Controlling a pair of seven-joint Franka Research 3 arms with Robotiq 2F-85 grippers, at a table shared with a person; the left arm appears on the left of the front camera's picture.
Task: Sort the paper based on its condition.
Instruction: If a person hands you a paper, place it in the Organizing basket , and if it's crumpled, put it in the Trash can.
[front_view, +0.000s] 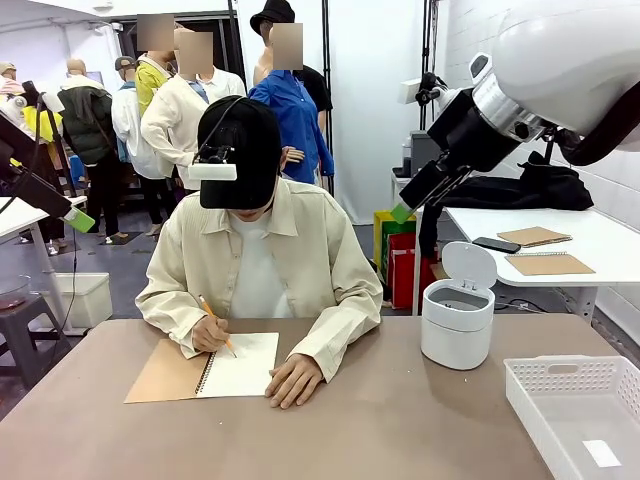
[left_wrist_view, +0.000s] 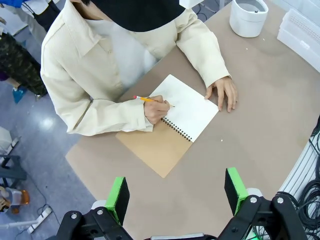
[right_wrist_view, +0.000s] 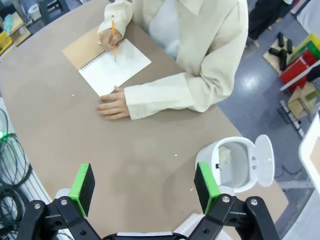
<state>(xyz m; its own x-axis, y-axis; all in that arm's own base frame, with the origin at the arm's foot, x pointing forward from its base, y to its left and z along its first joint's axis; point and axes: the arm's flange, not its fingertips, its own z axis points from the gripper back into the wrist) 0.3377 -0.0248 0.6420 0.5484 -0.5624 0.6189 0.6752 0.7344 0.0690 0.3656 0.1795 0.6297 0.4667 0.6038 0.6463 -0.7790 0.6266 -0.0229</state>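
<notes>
The table (front_view: 400, 420) carries everything, and the person (front_view: 260, 250) sits at the notebook's (front_view: 165, 372) far side. High over its near side hang the left gripper (left_wrist_view: 177, 192) and the right gripper (right_wrist_view: 144, 186), both spread wide and empty. The basket (front_view: 560, 363) and the open-lidded bin (front_view: 455, 335) stand well to its right. The paper (front_view: 245, 365) is the notebook's white page, under the writing hand (front_view: 208, 335) and pencil (front_view: 205, 308). Best wait until a sheet is free, then pinch one edge lightly.
</notes>
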